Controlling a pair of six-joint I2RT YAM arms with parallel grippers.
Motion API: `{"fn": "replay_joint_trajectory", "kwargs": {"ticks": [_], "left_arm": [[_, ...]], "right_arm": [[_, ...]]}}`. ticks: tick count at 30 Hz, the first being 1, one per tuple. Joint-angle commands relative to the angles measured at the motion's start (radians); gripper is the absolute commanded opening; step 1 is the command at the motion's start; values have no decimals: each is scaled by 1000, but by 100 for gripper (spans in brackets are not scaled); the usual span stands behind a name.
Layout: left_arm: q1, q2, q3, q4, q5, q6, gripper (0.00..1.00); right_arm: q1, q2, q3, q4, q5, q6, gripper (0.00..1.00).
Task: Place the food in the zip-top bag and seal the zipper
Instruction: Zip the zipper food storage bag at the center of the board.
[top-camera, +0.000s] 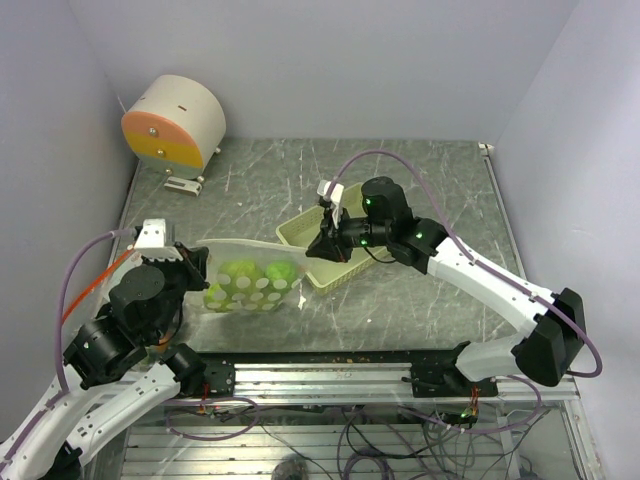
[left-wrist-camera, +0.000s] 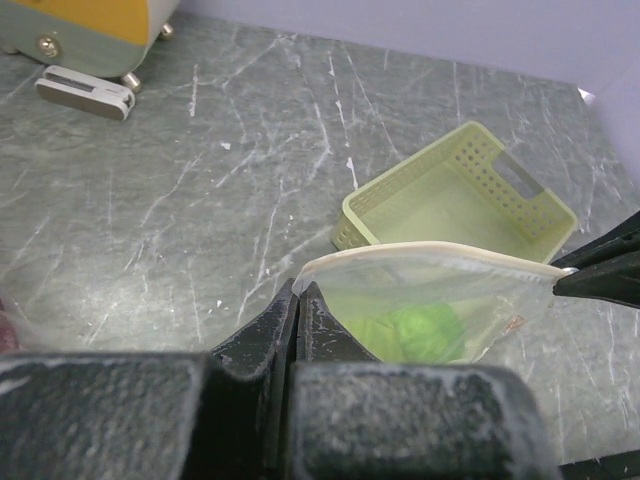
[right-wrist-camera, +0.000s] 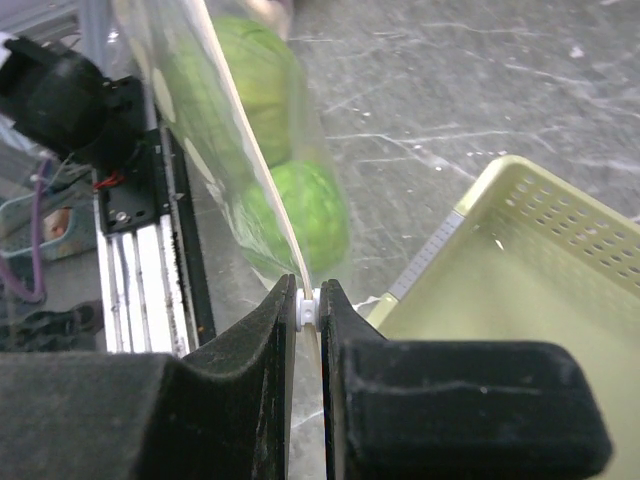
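The clear zip-top bag (top-camera: 250, 280) with white dots is held off the table between both grippers. Bumpy light-green balls (top-camera: 240, 273) sit inside it; they also show in the left wrist view (left-wrist-camera: 425, 330) and the right wrist view (right-wrist-camera: 300, 205). My left gripper (top-camera: 197, 262) is shut on the bag's left corner (left-wrist-camera: 300, 285). My right gripper (top-camera: 310, 250) is shut on the white zipper slider (right-wrist-camera: 308, 308) at the bag's right end. The bag's top edge (left-wrist-camera: 440, 255) runs closed between them. A long red-orange strip is visible at the far left, beside my left arm.
A pale-green rectangular basket (top-camera: 330, 240) stands empty just behind the right gripper, also in the left wrist view (left-wrist-camera: 460, 195). A round orange-and-cream device (top-camera: 175, 125) stands at the back left. The metal rail (top-camera: 330, 375) runs along the near edge.
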Motion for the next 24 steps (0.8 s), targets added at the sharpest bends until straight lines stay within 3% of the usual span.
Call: {"fn": "replay_joint_trajectory", "kwargs": {"ticks": [1, 16, 18, 19, 21, 24], "left_arm": [[6, -12, 7, 48, -133, -4, 7], [6, -9, -18, 52, -146, -10, 7], [6, -9, -21, 53, -146, -13, 7], [6, -8, -24, 55, -145, -14, 7], [6, -3, -32, 66, -145, -17, 7], [6, 7, -36, 93, -148, -17, 7]], "right_arm": [[-18, -7, -7, -32, 169, 21, 4], [-19, 16, -2, -42, 297, 32, 6], [-20, 13, 0, -33, 281, 38, 20], [-20, 11, 3, -26, 277, 45, 37], [-20, 9, 21, -19, 281, 60, 59], [-20, -3, 42, -9, 333, 96, 71]]}}
